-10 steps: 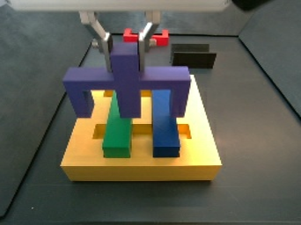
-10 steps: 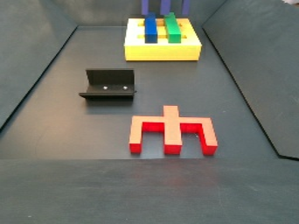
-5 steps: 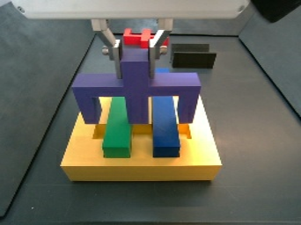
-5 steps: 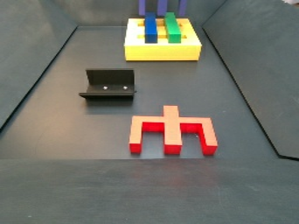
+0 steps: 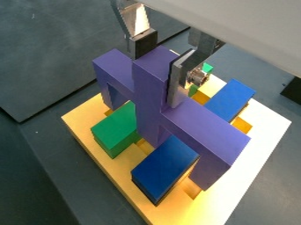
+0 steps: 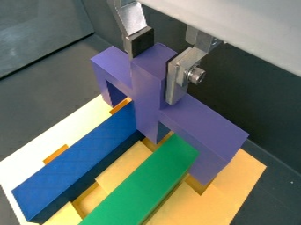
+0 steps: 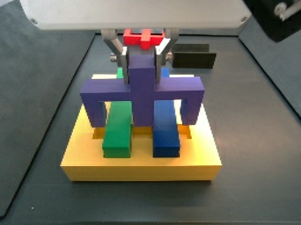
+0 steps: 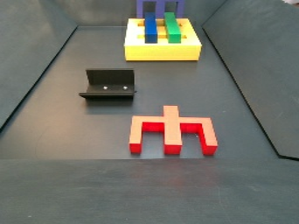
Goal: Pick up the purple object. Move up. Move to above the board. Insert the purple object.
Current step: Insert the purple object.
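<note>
My gripper (image 7: 141, 54) is shut on the raised central post of the purple object (image 7: 141, 90), over the far part of the yellow board (image 7: 141, 160). The crossbar spans nearly the board's width, above the green bar (image 7: 116, 127) and the blue bar (image 7: 165, 130). Its two legs hang down outside the bars, their lower ends at about the board's top. Both wrist views show the fingers (image 5: 181, 79) (image 6: 179, 75) pressed flat on the post of the purple object (image 5: 147, 101) (image 6: 177, 127). In a side view the legs (image 8: 158, 7) and the post show above the board (image 8: 163, 51).
A red notched piece (image 8: 173, 131) lies on the dark floor, well away from the board. The fixture (image 8: 108, 85) stands between it and the board, off to one side. Dark walls enclose the floor.
My gripper has come down with the purple object over the last second. The crossbar now sits lower and closer over the green and blue bars. Nothing else has moved.
</note>
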You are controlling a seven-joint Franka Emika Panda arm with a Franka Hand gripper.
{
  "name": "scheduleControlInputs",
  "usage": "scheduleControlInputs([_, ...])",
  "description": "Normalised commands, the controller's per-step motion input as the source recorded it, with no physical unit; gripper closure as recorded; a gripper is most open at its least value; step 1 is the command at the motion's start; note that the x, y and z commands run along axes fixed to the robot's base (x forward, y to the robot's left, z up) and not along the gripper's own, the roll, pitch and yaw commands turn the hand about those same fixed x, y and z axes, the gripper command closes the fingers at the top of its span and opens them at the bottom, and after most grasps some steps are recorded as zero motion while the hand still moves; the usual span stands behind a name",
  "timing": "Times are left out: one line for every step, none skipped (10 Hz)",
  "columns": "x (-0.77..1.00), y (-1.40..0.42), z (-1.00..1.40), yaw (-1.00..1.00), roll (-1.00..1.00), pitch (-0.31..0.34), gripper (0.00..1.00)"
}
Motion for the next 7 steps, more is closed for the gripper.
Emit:
scheduleControlInputs([0.0, -0.05, 0.0, 0.1, 0.2, 0.0, 1.0])
scheduleControlInputs([0.02, -0.09, -0.18, 0.03, 0.18, 0.0, 1.0])
scheduleControlInputs([0.0, -0.03, -0.26, 0.01, 0.2, 0.0, 1.0])
scheduleControlInputs([0.0, -0.05, 0.0, 0.0, 0.13, 0.013, 1.0])
scheduleControlInputs([-0.08, -0.01, 0.23, 0.0, 0.08, 0.0, 1.0])
scheduleControlInputs([0.0, 0.0, 0.13, 0.0, 0.03, 0.0, 1.0])
scheduleControlInputs([-0.02, 0.0, 0.0, 0.01, 0.05, -0.001, 1.0])
